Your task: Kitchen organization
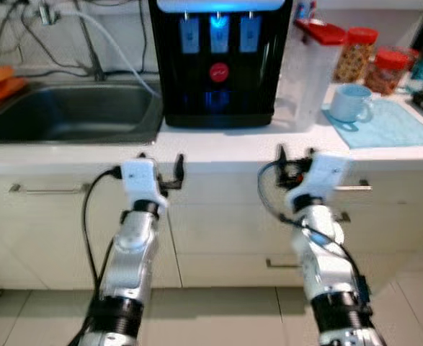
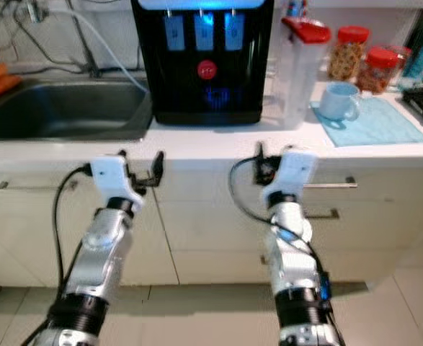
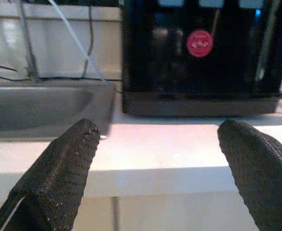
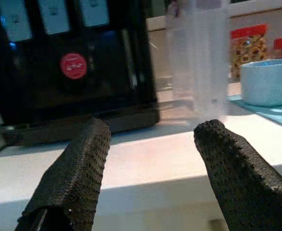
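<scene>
Countertop (image 1: 218, 144) carries black water dispenser (image 1: 218, 61); left gripper (image 1: 161, 169), right gripper (image 1: 295, 160) in front of edge, slightly above countertop height, jaws spread, empty.

Head downward; wrists toward dispenser (image 1: 218, 61)

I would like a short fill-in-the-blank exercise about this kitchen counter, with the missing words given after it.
1. The pale blue mug stands on a light blue ____.
2. The black water dispenser stands to the robot's right of the ____.
3. The clear jug has a ____ lid.
4. The left tool and the right tool both have ____ fingers, holding nothing.

Missing words: mat; sink; red; open
</scene>
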Motion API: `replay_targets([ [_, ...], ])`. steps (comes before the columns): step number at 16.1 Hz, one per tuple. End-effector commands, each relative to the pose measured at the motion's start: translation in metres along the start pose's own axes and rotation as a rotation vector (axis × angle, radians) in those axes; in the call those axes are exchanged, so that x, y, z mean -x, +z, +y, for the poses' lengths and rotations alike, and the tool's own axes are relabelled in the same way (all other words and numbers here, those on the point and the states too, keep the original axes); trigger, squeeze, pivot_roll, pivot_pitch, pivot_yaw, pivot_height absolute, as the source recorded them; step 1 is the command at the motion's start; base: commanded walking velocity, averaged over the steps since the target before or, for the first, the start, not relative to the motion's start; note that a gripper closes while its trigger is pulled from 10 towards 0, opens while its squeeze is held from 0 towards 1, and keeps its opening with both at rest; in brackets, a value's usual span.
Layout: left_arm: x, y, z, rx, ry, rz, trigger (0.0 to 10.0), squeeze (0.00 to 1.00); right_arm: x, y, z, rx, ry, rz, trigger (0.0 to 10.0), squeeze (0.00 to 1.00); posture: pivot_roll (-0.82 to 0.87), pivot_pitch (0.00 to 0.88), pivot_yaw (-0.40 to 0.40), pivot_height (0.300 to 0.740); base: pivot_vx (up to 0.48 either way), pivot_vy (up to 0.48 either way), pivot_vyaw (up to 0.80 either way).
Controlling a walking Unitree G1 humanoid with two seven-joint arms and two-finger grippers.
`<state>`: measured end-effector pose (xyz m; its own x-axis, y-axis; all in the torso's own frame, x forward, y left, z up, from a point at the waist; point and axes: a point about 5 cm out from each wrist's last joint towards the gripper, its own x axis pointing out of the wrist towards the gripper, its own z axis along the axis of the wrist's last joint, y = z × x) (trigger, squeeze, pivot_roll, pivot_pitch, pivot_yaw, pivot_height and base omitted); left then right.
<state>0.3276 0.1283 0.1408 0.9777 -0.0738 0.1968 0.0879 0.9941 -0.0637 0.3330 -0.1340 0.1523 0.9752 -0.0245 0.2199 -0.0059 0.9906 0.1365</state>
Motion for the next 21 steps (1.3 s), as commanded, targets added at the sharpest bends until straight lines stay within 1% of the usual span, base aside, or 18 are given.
replay_targets([
  [1,-0.0007,0.0004,-0.0039,0.007,-0.005,0.004,10.0,0.0,-0.0009,0.0016,-0.0035,-0.007,-0.004,0.003,10.0,0.0,0.02,0.025,0.086,0.74,0.0,0.48,0.0],
  [2,-0.0009,0.0006,-0.0043,0.007,-0.006,0.004,10.0,0.0,-0.0011,0.0,-0.0028,-0.007,0.003,0.019,10.0,0.0,0.02,0.026,0.086,0.74,0.0,0.48,0.0],
  [3,-0.001,0.0007,-0.0042,0.007,-0.005,0.004,10.0,0.0,-0.0014,-0.0011,-0.0021,-0.026,0.007,0.029,10.0,0.0,0.02,0.027,0.085,0.74,0.0,0.48,-0.8],
  [4,-0.0009,0.0007,-0.0041,0.006,-0.004,0.004,10.0,0.0,-0.0016,-0.0007,-0.0018,-0.022,0.009,0.027,10.0,0.0,0.02,0.027,0.084,0.74,0.0,0.48,-0.8],
  [5,-0.0008,0.0007,-0.0041,0.006,-0.003,0.004,10.0,0.0,-0.0016,0.0007,-0.0012,0.0,0.017,0.014,10.0,0.0,0.02,0.027,0.084,0.74,0.0,0.48,0.0],
  [6,-0.0008,0.0007,-0.004,0.005,-0.003,0.004,10.0,0.0,-0.0012,0.0006,-0.0001,0.003,0.021,0.011,10.0,0.0,0.03,0.027,0.083,0.74,0.0,0.48,0.0],
  [8,-0.0007,0.0008,-0.0041,0.005,0.0,0.004,10.0,0.0,-0.0012,-0.0007,-0.0004,-0.01,0.017,0.019,10.0,0.0,0.03,0.028,0.082,0.74,0.0,0.48,0.0],
  [18,-0.0001,0.0009,-0.0023,0.002,0.008,0.004,10.0,0.0,-0.0016,-0.0026,0.0024,-0.013,0.028,0.027,10.0,0.0,0.04,0.03,0.081,0.74,0.0,0.473,0.0],
  [20,0.0,0.0001,-0.0023,-0.012,0.011,0.006,10.0,0.0,-0.0011,-0.0032,0.0035,-0.015,0.031,0.029,10.0,0.0,0.04,0.03,0.082,0.74,0.0,0.0,0.0],
  [21,0.0008,-0.0022,-0.0014,0.011,0.03,0.018,10.0,0.0,-0.0007,-0.0036,0.0042,-0.017,0.032,0.03,10.0,0.0,0.04,0.033,0.081,0.74,0.0,0.0,0.0],
])
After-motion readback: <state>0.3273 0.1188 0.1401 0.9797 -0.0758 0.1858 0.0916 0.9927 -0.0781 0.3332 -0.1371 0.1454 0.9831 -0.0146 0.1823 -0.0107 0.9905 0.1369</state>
